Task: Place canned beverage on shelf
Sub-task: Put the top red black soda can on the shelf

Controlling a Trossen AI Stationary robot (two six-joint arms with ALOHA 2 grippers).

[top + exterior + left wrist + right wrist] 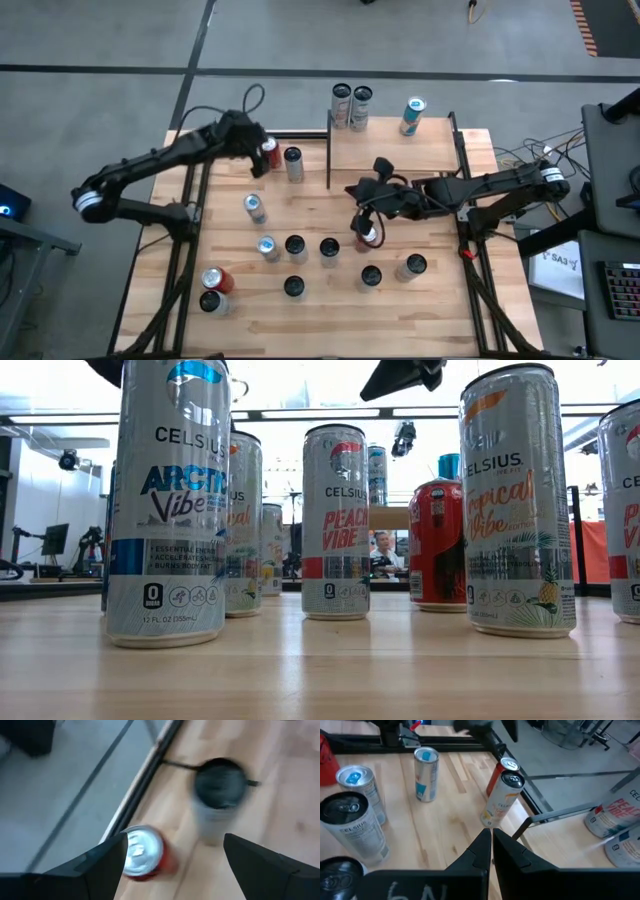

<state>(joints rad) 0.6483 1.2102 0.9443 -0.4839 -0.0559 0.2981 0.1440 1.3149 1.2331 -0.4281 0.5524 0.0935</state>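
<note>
Tabletop: left gripper [263,160] jaws open over seemingly red can [270,152].

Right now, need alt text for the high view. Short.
Overhead view of a plank table scattered with upright beverage cans: the left gripper is open over a red can at the table's far left edge, while the right gripper is shut, empty, mid-table by another red can. Three cans already stand on the shelf at the far edge.

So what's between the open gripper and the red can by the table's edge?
Nothing. In the left wrist view, the left gripper hovers open above the red can, with only air between them.
</note>
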